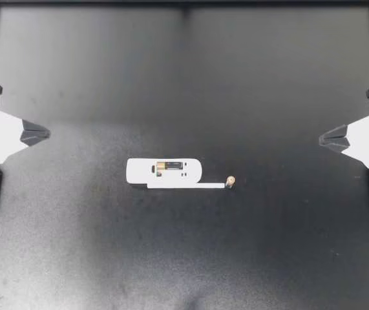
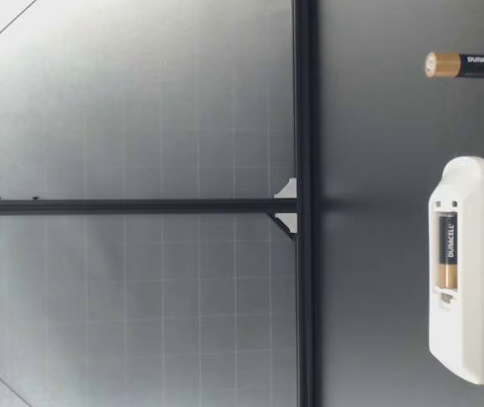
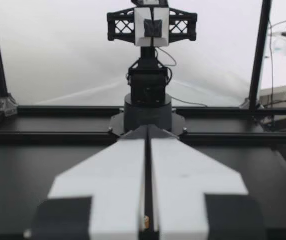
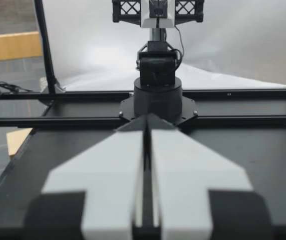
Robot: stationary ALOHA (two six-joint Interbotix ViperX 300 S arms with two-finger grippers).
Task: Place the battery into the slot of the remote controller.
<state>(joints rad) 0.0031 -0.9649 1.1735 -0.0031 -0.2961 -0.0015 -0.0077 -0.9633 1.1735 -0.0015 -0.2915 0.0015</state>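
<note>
Standing on end on the matte black table (image 1: 184,77), the loose battery (image 1: 231,181), a small black metal cylinder with a copper-coloured top, sits just off one end of the remote controller (image 1: 139,172). The remote is a flat white plastic bar lying mid-table with its back open. The battery is nearest the tip of the cover strip (image 1: 184,186), a thin white plastic piece lying along the remote's side; I cannot tell whether the two touch. From table height the loose battery (image 2: 466,65) is plainly upright, copper end up. A seated battery (image 1: 169,166) of the same kind already lies in the slot, and I cannot make out a free bay beside it.

Both arms wait at the table's sides, well apart from all this. The left gripper (image 1: 42,134) has its fingers pressed together on nothing, and its own camera shows only a hairline slit between them. The right gripper (image 1: 326,138) is the same, closed and empty.

I would judge the loose battery dense for its size, rigid, smooth and round, so it is apt to tip or roll at a nudge. The best hold looks to be across the middle of the barrel, with one finger on each side. The remote looks light and may slide when pressed.
</note>
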